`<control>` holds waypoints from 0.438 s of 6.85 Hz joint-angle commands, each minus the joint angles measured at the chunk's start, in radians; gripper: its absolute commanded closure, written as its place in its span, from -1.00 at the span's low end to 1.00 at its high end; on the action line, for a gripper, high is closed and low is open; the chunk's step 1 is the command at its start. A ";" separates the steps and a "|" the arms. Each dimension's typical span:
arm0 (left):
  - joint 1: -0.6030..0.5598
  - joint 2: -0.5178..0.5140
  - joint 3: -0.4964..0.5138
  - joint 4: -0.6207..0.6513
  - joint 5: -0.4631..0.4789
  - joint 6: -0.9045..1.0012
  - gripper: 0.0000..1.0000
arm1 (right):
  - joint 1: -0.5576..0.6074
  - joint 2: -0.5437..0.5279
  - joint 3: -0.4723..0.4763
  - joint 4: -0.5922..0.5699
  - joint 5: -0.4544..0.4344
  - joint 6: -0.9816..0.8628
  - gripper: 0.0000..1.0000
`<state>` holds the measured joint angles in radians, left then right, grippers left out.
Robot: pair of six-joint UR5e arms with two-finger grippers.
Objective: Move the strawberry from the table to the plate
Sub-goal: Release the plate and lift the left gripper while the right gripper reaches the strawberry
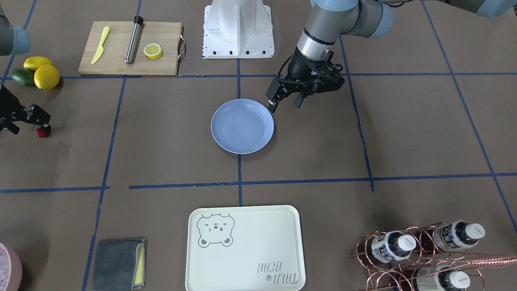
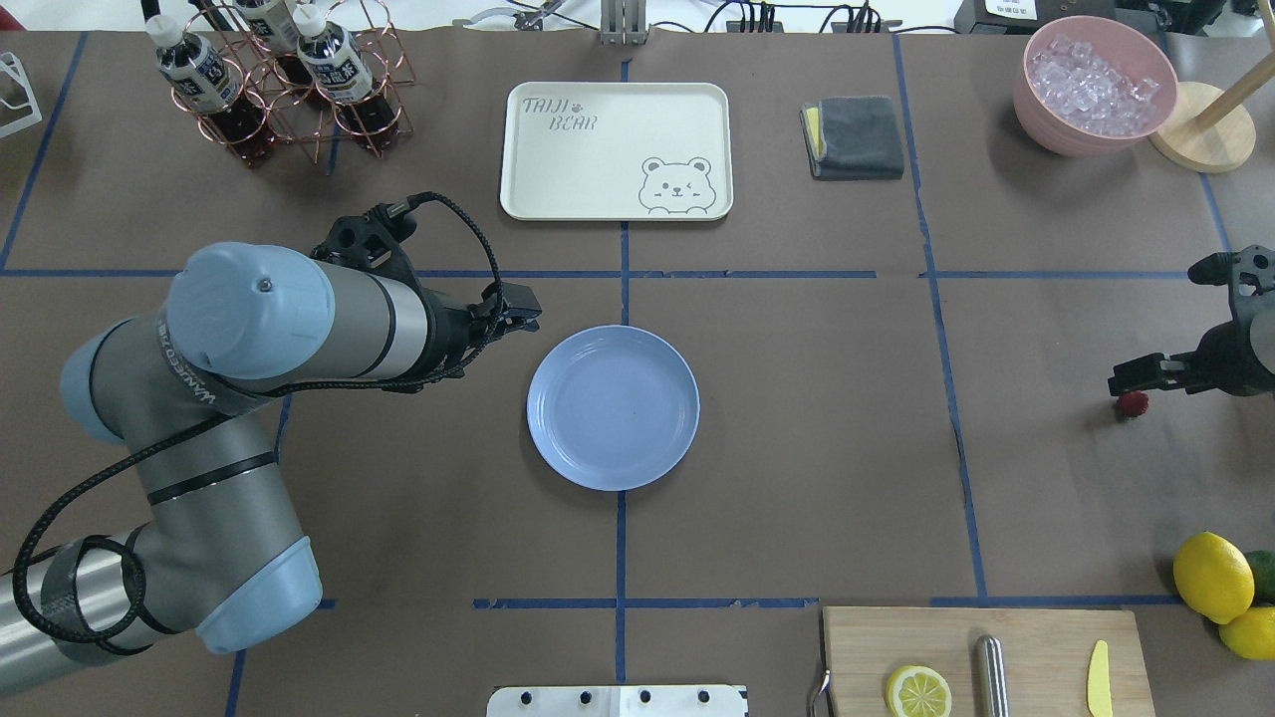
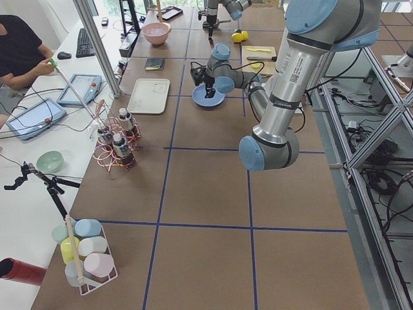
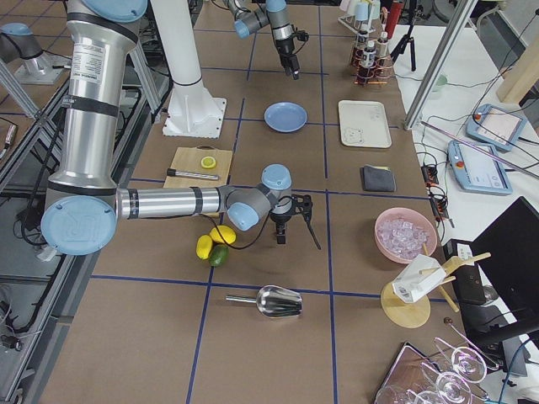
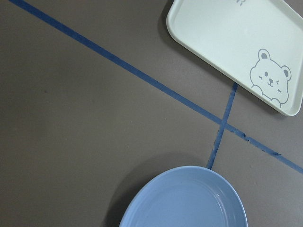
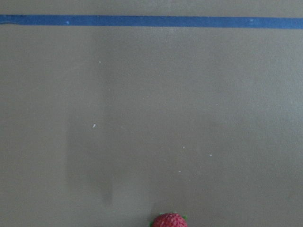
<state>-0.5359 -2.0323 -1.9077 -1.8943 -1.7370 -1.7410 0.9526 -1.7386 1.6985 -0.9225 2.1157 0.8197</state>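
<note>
The strawberry is a tiny dark-red berry lying on the table on my right side; it also shows in the overhead view and at the bottom edge of the right wrist view. My right gripper hangs low over it, open, with one finger just above the berry and nothing held. The pale-blue plate sits empty at the table's middle. My left gripper hovers open beside the plate's rim, holding nothing.
Two lemons and an avocado lie close to the right arm. A cutting board carries a lemon half, a yellow knife and a steel rod. A bear tray, a bottle rack, a grey cloth and a bowl of ice line the far side.
</note>
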 commanded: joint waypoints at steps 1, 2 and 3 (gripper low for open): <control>-0.001 0.000 0.001 0.000 0.002 0.001 -1.00 | -0.011 0.007 -0.010 0.001 -0.002 0.007 -0.93; -0.001 0.001 0.002 -0.002 0.002 0.001 -1.00 | -0.018 0.017 -0.022 -0.001 -0.002 0.007 -0.87; -0.001 0.001 0.004 -0.003 0.002 0.001 -1.00 | -0.020 0.042 -0.042 -0.001 -0.002 0.007 -0.81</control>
<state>-0.5367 -2.0315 -1.9051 -1.8961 -1.7351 -1.7397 0.9363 -1.7174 1.6749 -0.9229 2.1139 0.8264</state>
